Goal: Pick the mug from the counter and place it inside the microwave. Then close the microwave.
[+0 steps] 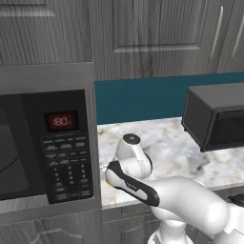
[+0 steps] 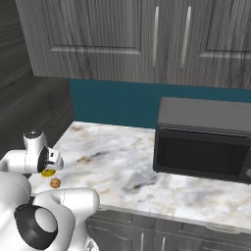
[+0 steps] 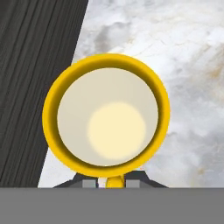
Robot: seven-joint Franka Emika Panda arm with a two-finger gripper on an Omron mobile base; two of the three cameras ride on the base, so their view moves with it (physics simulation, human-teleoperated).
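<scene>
The yellow mug (image 3: 107, 127) stands upright on the marble counter (image 3: 183, 65), seen from straight above with its pale cream inside showing. My gripper (image 3: 114, 183) is at its near rim, with the two dark fingertips (image 3: 89, 183) open on either side of a yellow part of the mug. From the base, only a sliver of the mug (image 2: 47, 172) shows under the hand (image 2: 49, 162), at the counter's left end (image 1: 162, 138). The black microwave (image 1: 66, 162), with keypad and red display, stands just left of it.
A tiny brown lump (image 2: 55, 183) lies on the counter just in front of the mug. A dark grey boxy appliance (image 2: 206, 142) stands at the right on the counter. A dark woodgrain panel (image 3: 35, 87) runs close along one side of the mug.
</scene>
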